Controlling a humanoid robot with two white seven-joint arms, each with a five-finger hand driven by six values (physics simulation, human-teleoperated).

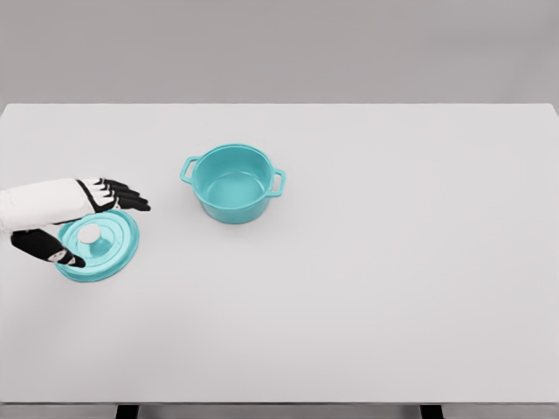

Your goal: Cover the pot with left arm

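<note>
White table (pixel 367 297) under a grey backdrop; we see the teal pot (pixel 233 182) upright just left of centre, uncovered, handles at its 10 and 3 o'clock; teal lid (pixel 106 249) lies flat on the table at the pot's 8 o'clock, well apart, white knob (pixel 90 234) up; left hand (pixel 83 218) comes in from the left edge over the lid, fingers spread at the knob's 1 o'clock, thumb at its 7 o'clock, gripping nothing that we can tell.

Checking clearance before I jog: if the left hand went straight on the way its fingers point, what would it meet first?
Probably nothing: the left hand points right, passing in front of the pot over bare table, though depth is unclear.
</note>
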